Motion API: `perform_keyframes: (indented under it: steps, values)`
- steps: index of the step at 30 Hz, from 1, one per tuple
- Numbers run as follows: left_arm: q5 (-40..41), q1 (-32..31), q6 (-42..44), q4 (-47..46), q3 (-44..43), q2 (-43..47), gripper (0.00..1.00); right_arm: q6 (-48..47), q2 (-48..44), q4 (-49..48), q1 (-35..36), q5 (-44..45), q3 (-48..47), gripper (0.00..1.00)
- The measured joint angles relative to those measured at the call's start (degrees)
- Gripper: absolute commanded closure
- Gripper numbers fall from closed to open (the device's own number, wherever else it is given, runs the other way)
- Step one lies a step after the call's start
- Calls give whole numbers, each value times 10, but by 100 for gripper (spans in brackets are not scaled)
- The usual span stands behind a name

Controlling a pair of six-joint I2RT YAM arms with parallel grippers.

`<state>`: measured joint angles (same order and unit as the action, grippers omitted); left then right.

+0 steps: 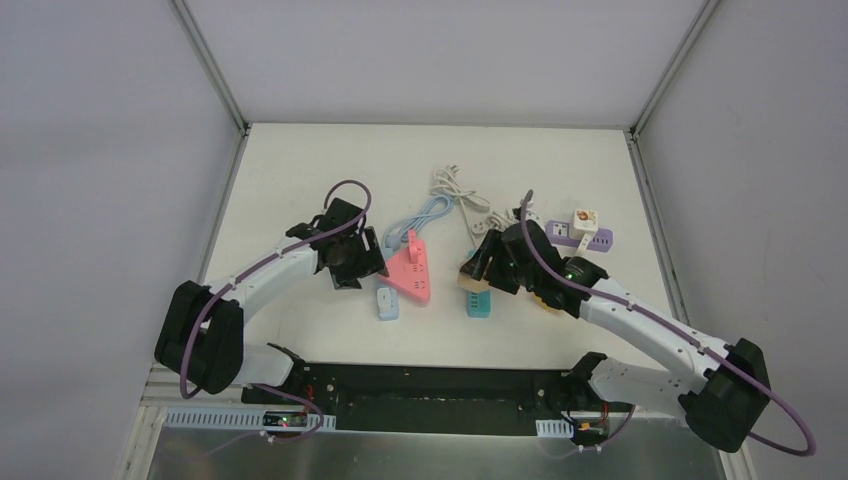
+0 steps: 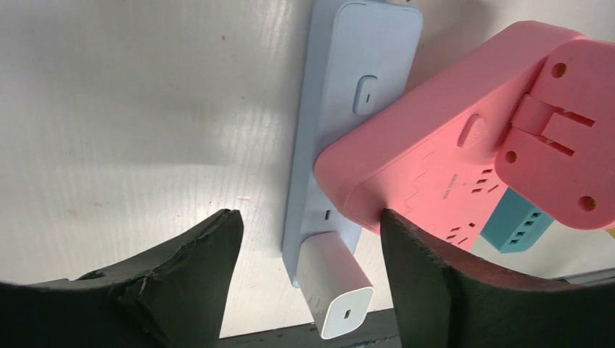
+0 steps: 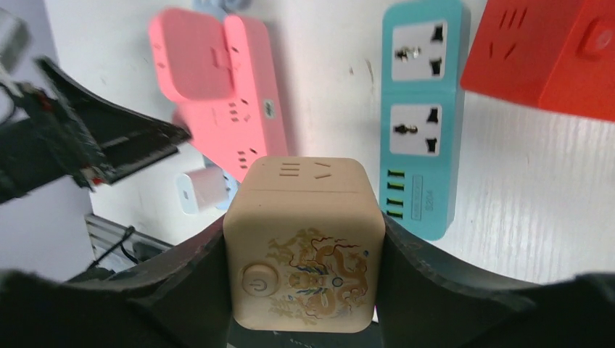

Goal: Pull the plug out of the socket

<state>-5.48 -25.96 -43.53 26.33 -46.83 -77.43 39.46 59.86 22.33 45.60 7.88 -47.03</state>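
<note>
The white plug (image 2: 335,286) sits in the near end of the blue strip (image 2: 355,109), which lies on the worktop (image 2: 145,109) partly overlapped by the pink strip (image 2: 435,167). The left fingers (image 2: 196,279) stand wide open on either side of the plug, holding nothing, while the right fingers (image 3: 428,283) clamp a beige cube (image 3: 304,246). The plug looks light, rigid and smooth, so it probably needs a firm pinch on its flat sides, and the light strip may lift with it.

Overhead overview, wrist close-ups sharing white plug (image 2: 335,293)
</note>
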Motion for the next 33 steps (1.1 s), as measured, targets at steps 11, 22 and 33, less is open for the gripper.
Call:
perform_keyframes:
  steps: [11, 22, 33]
  values:
    - [-4, 0, 12, 44, -3, 50, 17, 18, 111, -91, 4, -134, 72, 64]
    - [-5, 0, 15, 73, 3, 156, 15, 18, 198, -91, 15, -128, 35, 22]
    - [-5, 0, 35, 58, 6, 134, 18, -28, 228, -56, 23, -33, -80, 13]
